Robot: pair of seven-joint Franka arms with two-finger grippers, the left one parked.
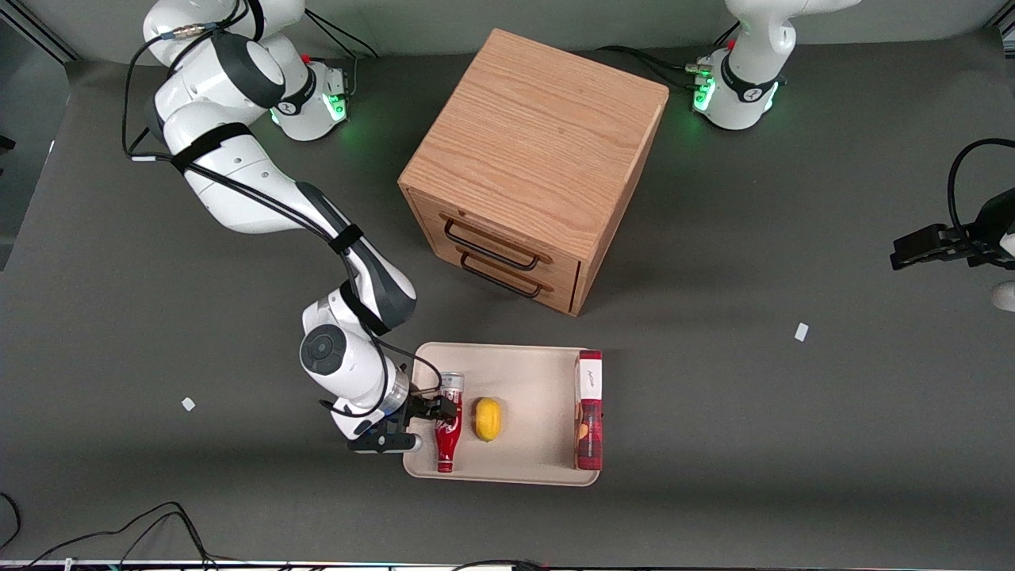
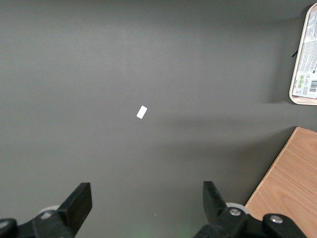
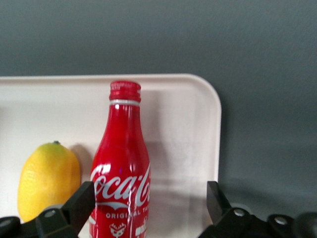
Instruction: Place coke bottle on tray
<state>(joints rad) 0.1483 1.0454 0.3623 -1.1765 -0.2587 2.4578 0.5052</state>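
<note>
coke bottle (image 1: 448,432) lies on tray (image 1: 531,373) beside lemon (image 1: 488,419), at the working arm's end | gripper (image 1: 424,424) over that rim, jaws spread, bottle between them, one maybe touching | risk: withdrawing jaw could nudge bottle, rolling it toward lemon

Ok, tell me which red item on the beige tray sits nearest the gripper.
The slim red coke bottle, between the open gripper fingers; the red box lies beside the tray's other edge.
</note>
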